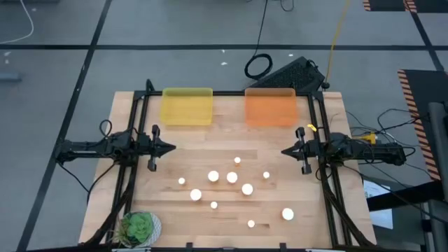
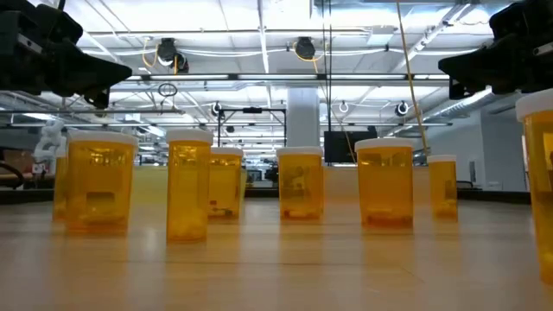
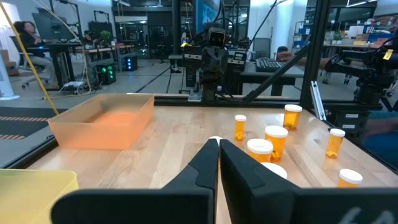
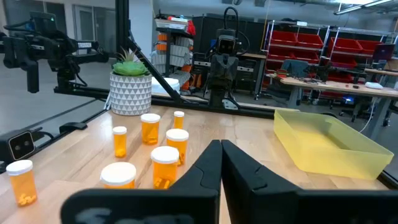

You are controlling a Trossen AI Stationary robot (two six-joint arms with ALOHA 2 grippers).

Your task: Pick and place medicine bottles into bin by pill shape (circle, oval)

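From above, the medicine bottles (image 1: pixel 232 178) were seen scattered mid-worktop (image 1: pixel 280 147), both bins empty. In the wrist views, the left tool (image 3: pixel 219 144) and right tool (image 4: pixel 221 145) were closed, empty; opening before descent would be needed.

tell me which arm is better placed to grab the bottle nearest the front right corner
Right. That bottle sits on the right hand's side of the table; the left hand is farther off, across the cluster. Both are shut and empty.

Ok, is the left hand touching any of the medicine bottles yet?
Apart. The high view shows the left hand at the table's left side, with bare wood between it and the nearest medicine bottle.
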